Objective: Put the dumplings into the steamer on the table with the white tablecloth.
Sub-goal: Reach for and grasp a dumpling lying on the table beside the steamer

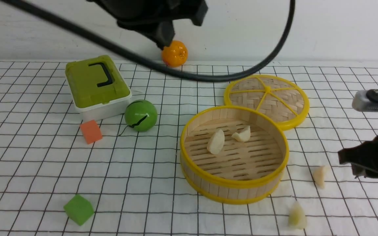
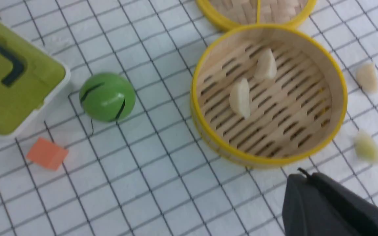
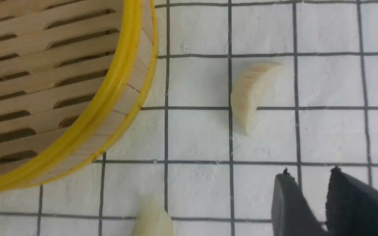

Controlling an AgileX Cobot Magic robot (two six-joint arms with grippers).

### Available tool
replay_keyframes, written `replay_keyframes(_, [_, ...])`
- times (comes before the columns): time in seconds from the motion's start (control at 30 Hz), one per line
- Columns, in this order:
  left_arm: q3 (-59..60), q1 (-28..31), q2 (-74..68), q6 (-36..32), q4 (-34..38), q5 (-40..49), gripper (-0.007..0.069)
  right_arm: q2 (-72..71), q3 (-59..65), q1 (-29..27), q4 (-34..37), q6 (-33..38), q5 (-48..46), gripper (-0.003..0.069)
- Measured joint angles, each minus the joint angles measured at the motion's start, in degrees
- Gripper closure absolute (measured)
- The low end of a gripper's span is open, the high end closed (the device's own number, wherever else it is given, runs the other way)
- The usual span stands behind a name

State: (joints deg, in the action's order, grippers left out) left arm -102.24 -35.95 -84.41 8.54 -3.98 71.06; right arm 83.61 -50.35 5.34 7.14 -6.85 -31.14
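Note:
The steamer [image 1: 231, 184] stands on the white tablecloth [image 1: 143, 183] that covers the table. Two cream dumplings [image 1: 216, 141] [image 1: 242, 134] lie on its slatted floor. A third dumpling [image 1: 319, 176] rests on the cloth to its right, and a greenish one [image 1: 297, 216] sits nearer the front. My right gripper [image 3: 310, 173] hovers open and empty a short way from the third dumpling [image 3: 253, 91]; it shows at the right edge of the front view [image 1: 346, 158]. High on the near side of the steamer [image 2: 261, 160], my left gripper [image 2: 307, 175] is shut and holds nothing.
The flat woven lid [image 1: 267, 100] lies behind the steamer. At the left are a green-lidded box [image 1: 95, 85], a green ball [image 1: 140, 115], an orange cube [image 1: 91, 131] and a green cube [image 1: 78, 209]. An orange [image 1: 174, 53] sits by the wall. A black cable [image 1: 208, 77] hangs across.

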Motion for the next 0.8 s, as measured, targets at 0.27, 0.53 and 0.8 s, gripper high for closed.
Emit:
replay_keyframes(0.27, [23.88, 0.00, 16.08, 0.05, 1.39, -4.77, 0.0637, 9.48, -2.42, 0.35, 2.13, 2.46, 5.43, 0.0176])
replay_keyframes(0.53, [40.79, 0.00, 24.37, 2.64, 2.36, -8.89, 0.0637, 20.84, -12.28, 0.39, 1.23, 2.46, 3.49, 0.0129])
replay_keyframes(0.8, [45.09, 0.00, 25.65, 5.74, 0.45, -8.94, 0.0637, 25.63, -17.52, 0.39, -1.13, 2.38, -4.03, 0.0417])
